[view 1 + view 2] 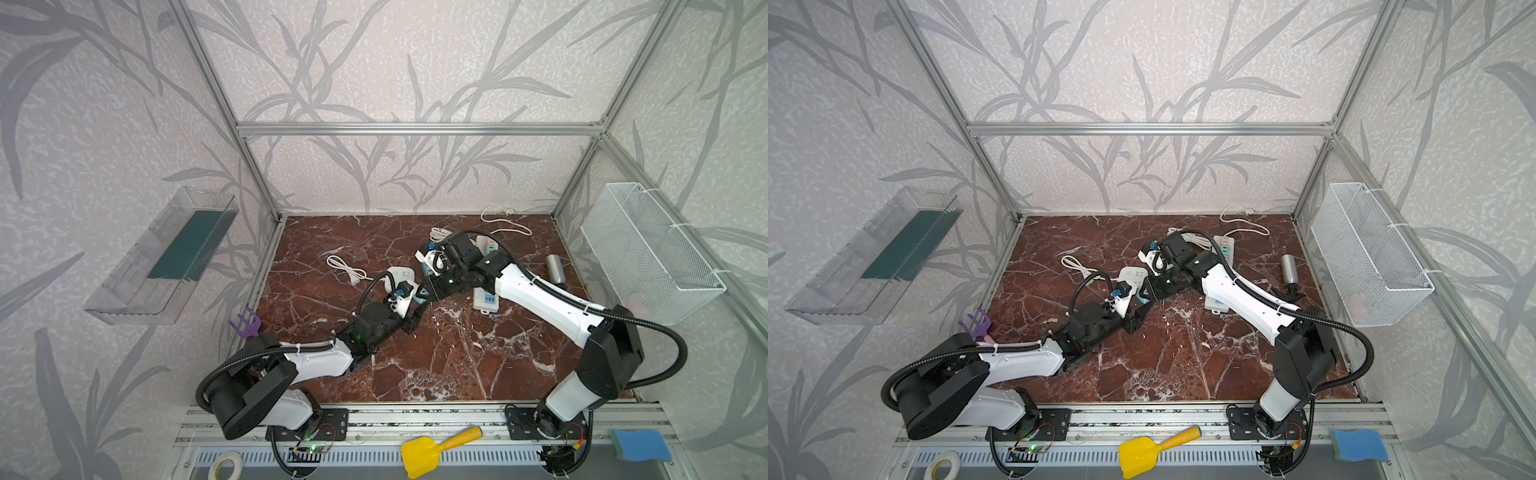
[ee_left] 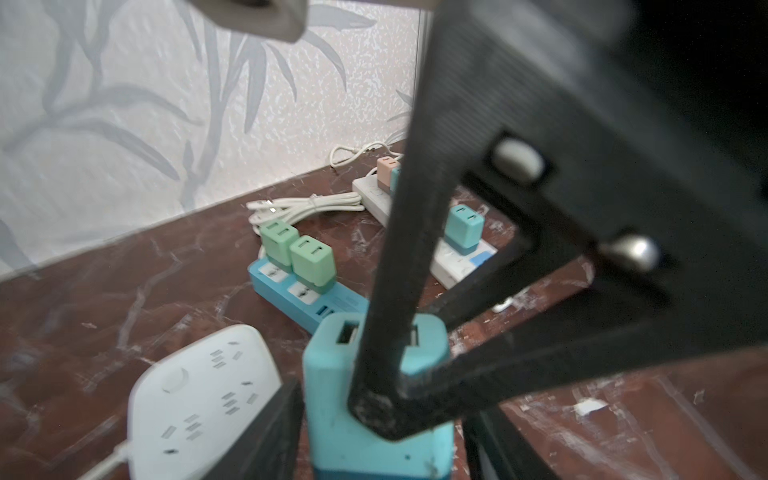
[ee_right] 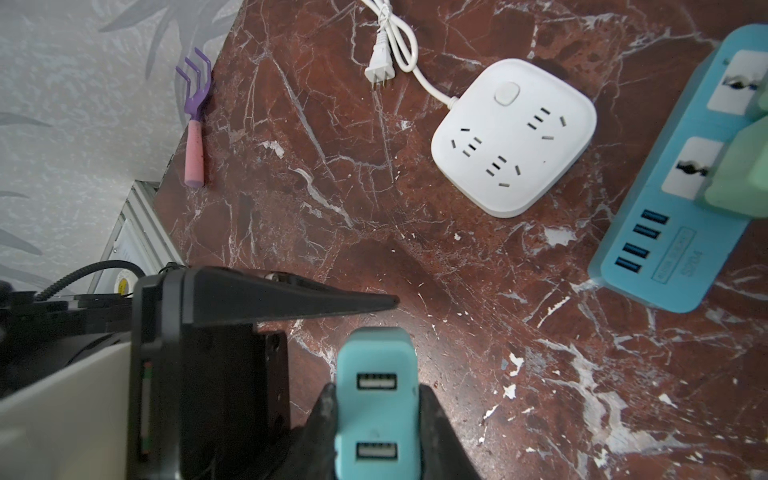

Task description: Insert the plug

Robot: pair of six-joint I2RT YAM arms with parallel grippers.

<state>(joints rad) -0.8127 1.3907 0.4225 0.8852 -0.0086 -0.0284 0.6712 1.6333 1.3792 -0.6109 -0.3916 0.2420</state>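
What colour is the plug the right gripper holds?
The plug is teal, best in right wrist view.

Socket block (image 3: pixel 513 137) mid-table, its cord (image 3: pixel 379 72) left of it, bottle (image 1: pixel 555 268) far right, basket (image 1: pixel 648 249) on right wall

tops: high, looking down at whole table (image 1: pixel 457 365) | wrists: close, sharing teal plug (image 3: pixel 376 357)

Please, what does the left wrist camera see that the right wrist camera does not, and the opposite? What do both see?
Only the left wrist view: a bundled white cord and a long white strip carrying a pink adapter and a second teal adapter.
Only the right wrist view: a purple rake and a two-pin plug.
Both: the teal adapter gripped in the right claw, the square white socket, and the blue strip with green adapters.
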